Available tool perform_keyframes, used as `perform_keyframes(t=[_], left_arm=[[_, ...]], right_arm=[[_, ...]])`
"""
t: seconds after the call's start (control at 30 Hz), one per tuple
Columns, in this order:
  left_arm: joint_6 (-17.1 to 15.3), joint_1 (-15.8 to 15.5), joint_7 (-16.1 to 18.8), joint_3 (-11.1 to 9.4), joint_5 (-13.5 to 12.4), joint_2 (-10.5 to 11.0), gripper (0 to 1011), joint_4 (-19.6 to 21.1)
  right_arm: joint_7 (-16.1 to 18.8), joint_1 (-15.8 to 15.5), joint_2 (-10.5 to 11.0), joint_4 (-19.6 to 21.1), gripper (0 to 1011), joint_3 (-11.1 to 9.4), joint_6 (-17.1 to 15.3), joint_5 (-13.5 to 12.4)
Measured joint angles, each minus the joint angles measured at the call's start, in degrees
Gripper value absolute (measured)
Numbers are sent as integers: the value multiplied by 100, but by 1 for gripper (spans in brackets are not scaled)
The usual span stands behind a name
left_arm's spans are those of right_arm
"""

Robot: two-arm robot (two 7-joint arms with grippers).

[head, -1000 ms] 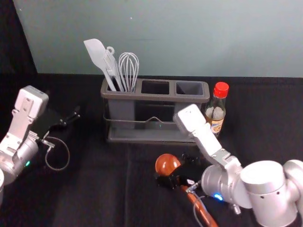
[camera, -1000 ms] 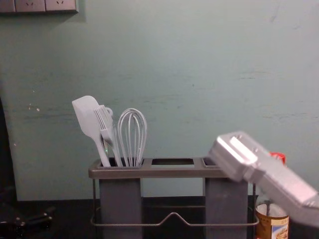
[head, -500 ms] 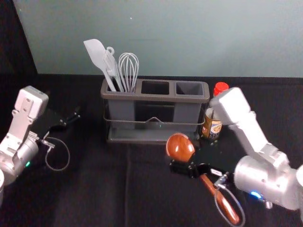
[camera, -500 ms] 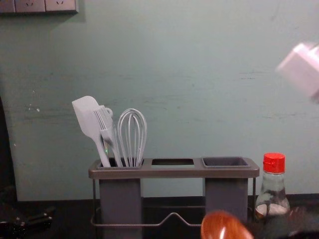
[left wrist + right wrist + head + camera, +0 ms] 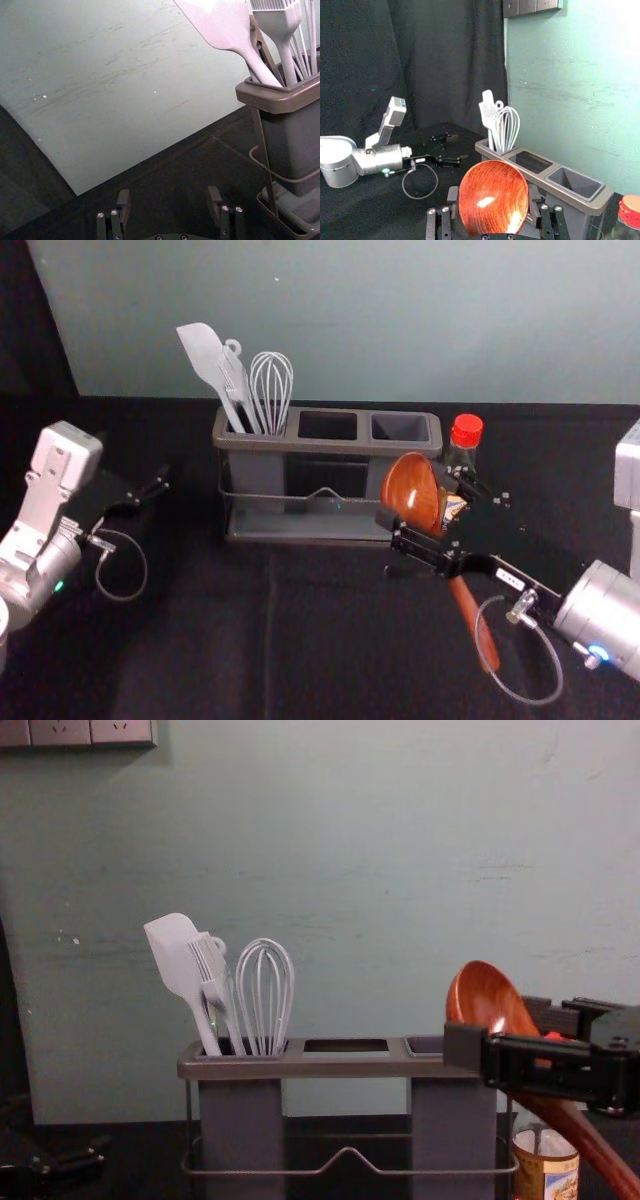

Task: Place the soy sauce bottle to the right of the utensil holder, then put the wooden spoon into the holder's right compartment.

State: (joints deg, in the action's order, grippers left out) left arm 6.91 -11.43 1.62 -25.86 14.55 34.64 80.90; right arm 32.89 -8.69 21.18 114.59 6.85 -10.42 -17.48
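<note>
The silver-white jointed right arm (image 5: 612, 622) reaches in from the right edge of the black cloth-covered surface (image 5: 200, 640), its blue-lit wrist angled inward. Its black metal two-fingered gripper (image 5: 416, 498) is raised, nearly level, fingers closed in a grip. The matching left arm (image 5: 40, 565) is parked by the left edge, its black gripper (image 5: 138, 464) spread wide.

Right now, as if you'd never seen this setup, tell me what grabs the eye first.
Probably the glossy red-brown spoon, held bowl up by the right gripper near the right end of the holder. Next would come the white utensils fanning out of its left compartment, then the bright red cap of the bottle to its right.
</note>
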Motion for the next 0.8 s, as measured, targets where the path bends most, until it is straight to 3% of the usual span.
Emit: perform_keyframes(t=[0.57, 0.8], left_arm=[[0, 0, 0, 0, 0, 0, 1005, 0], [0, 0, 0, 0, 0, 0, 1005, 0]], right_arm=[[-30, 9, 2, -15, 837, 15, -12, -1], [-110, -77, 28, -16, 837, -35, 337, -40]])
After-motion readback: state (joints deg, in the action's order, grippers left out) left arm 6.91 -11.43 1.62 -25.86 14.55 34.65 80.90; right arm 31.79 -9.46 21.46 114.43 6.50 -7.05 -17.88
